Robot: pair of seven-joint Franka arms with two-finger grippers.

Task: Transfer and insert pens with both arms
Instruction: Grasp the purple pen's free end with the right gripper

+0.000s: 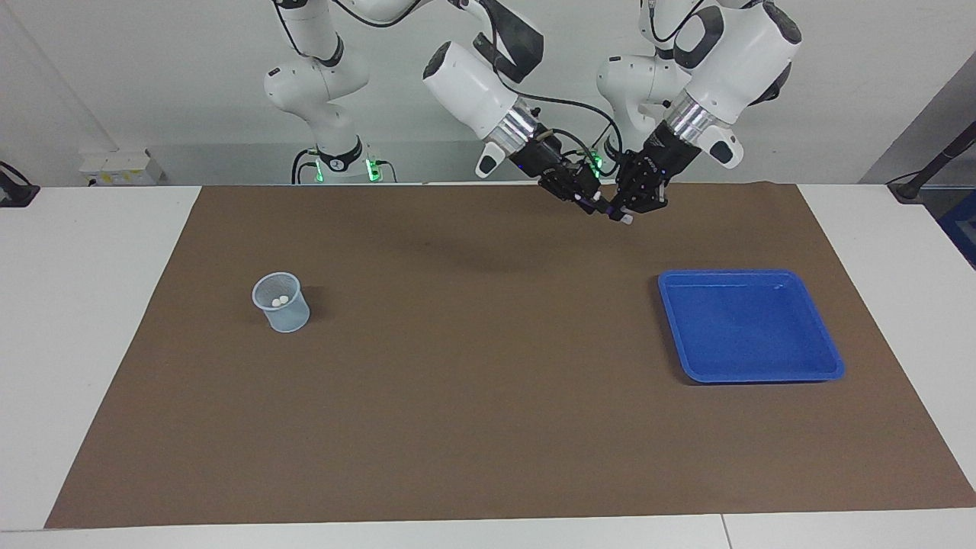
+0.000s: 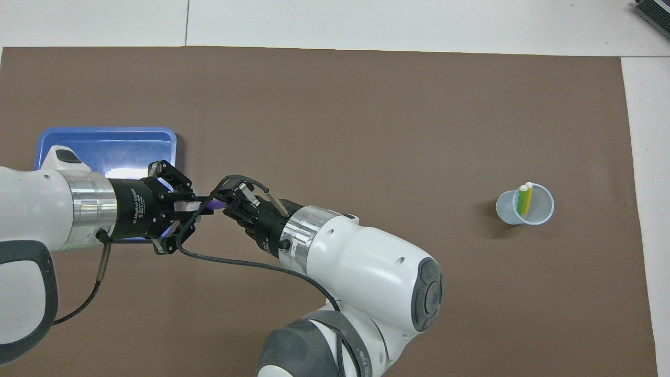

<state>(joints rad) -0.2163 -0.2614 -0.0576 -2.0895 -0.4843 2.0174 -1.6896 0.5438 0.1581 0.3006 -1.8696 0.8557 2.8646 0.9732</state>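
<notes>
A purple pen (image 1: 608, 208) (image 2: 213, 205) hangs in the air between my two grippers, over the brown mat near the robots' edge. My left gripper (image 1: 621, 213) (image 2: 201, 208) is shut on it, and the pen's whitish end sticks out just below this gripper. My right gripper (image 1: 589, 202) (image 2: 225, 203) has its tip at the pen's other end. A yellow pen (image 2: 528, 196) and a green pen (image 2: 521, 201) stand in a clear cup (image 1: 280, 302) (image 2: 525, 204) toward the right arm's end of the table. In the facing view only their whitish ends show.
A blue tray (image 1: 747, 273) (image 2: 104, 131) lies on the brown mat (image 1: 488, 396) toward the left arm's end; no pen shows in it. In the overhead view the left arm covers part of it. White table borders the mat.
</notes>
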